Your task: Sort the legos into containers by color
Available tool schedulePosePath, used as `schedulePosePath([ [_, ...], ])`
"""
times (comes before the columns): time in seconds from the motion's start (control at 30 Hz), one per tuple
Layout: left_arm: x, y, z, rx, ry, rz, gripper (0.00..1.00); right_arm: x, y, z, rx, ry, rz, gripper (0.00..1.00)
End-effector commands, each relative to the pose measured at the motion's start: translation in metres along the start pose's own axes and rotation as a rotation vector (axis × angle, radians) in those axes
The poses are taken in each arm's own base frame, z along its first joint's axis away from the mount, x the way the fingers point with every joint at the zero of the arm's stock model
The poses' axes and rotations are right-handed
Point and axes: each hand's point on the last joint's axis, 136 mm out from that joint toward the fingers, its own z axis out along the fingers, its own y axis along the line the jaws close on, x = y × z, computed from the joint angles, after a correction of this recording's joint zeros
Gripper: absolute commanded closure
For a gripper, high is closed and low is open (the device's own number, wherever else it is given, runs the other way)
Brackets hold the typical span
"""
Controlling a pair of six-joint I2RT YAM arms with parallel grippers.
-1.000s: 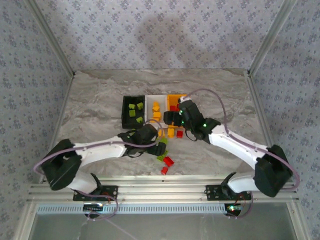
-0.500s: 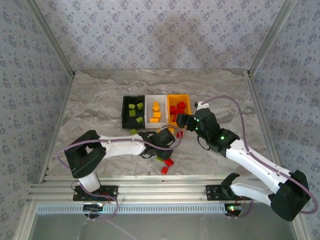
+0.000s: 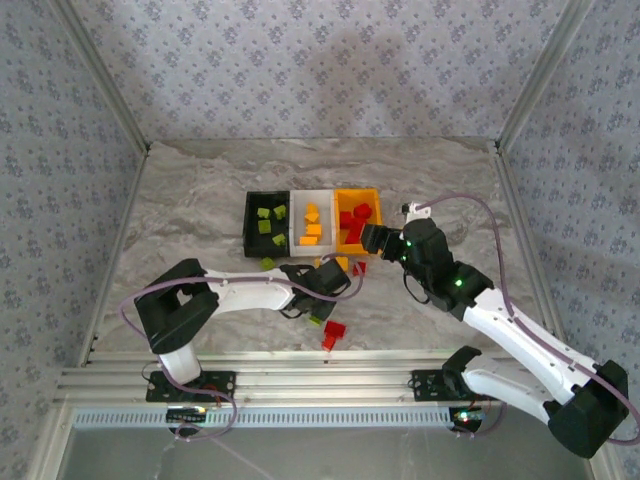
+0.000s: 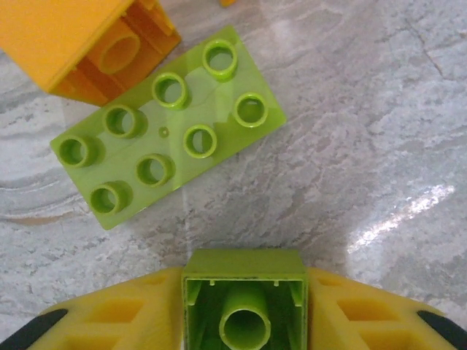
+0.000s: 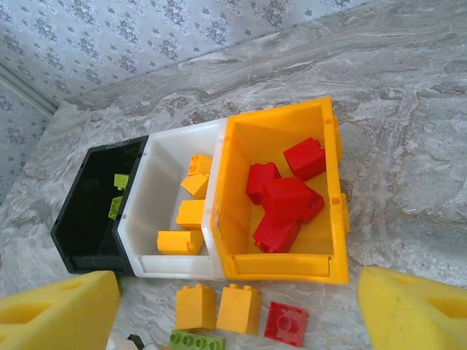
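My left gripper (image 4: 244,292) is closing on a lime green lego (image 4: 244,277), hollow side facing the camera, just above the marble table. A flat lime green lego plate (image 4: 171,124) and an orange lego (image 4: 87,44) lie ahead of it. Seen from above, that gripper (image 3: 335,278) sits in front of the white container (image 3: 312,192). My right gripper (image 5: 237,292) hangs open and empty in front of the orange container (image 5: 284,268), which holds several red legos (image 5: 284,200). The white container (image 5: 179,264) holds several orange legos, and the black container (image 5: 80,219) holds green ones.
In front of the containers lie two orange bricks (image 5: 195,306), a red brick (image 5: 286,323) and the green plate (image 5: 197,340). Nearer the arms' bases lie two red bricks (image 3: 333,328) and a green one (image 3: 315,320). Another green brick (image 3: 268,263) sits beside the black container.
The left gripper is closing on the lime green brick after coming down. The right arm has pulled back from over the containers to the right, staying open.
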Motion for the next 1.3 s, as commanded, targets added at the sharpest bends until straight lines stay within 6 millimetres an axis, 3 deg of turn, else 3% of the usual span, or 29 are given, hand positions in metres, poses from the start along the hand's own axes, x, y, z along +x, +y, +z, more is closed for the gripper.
schedulePosePath([
  [0.0, -0.004, 0.004, -0.005, -0.020, -0.016, -0.003, 0.62, -0.003, -0.007, -0.002, 0.029, -0.015, 0.010, 0.13],
  [0.17, -0.019, 0.015, -0.028, -0.017, -0.104, -0.054, 0.67, -0.002, -0.009, -0.001, 0.041, -0.012, 0.014, 0.13],
  [0.3, -0.038, 0.041, -0.063, 0.006, -0.209, -0.162, 0.69, 0.001, -0.011, 0.001, 0.045, -0.005, 0.020, 0.13],
  [0.37, -0.049, 0.063, -0.082, 0.011, -0.272, -0.241, 0.69, 0.004, -0.012, 0.003, 0.047, 0.003, 0.022, 0.13],
  [0.53, -0.079, 0.150, -0.113, -0.017, -0.402, -0.522, 0.69, 0.012, -0.014, 0.010, 0.054, 0.024, 0.027, 0.13],
  [0.63, -0.101, 0.187, -0.111, -0.016, -0.444, -0.634, 0.68, 0.017, -0.015, 0.013, 0.058, 0.043, 0.021, 0.13],
  [0.8, -0.127, 0.227, -0.080, -0.002, -0.407, -0.749, 0.70, 0.029, -0.016, 0.013, 0.058, 0.088, 0.011, 0.13],
  [0.93, -0.142, 0.240, -0.063, -0.003, -0.393, -0.785, 0.66, 0.049, -0.021, 0.013, 0.063, 0.156, -0.007, 0.13],
  [1.07, -0.152, 0.241, -0.053, 0.005, -0.373, -0.797, 0.46, 0.074, -0.023, 0.012, 0.060, 0.227, -0.003, 0.13],
  [1.13, -0.158, 0.240, -0.057, 0.023, -0.388, -0.807, 0.35, 0.089, -0.023, 0.012, 0.049, 0.275, -0.018, 0.12],
  [1.27, -0.169, 0.232, -0.081, 0.078, -0.442, -0.804, 0.24, 0.117, -0.015, 0.012, 0.021, 0.365, -0.063, 0.12],
])
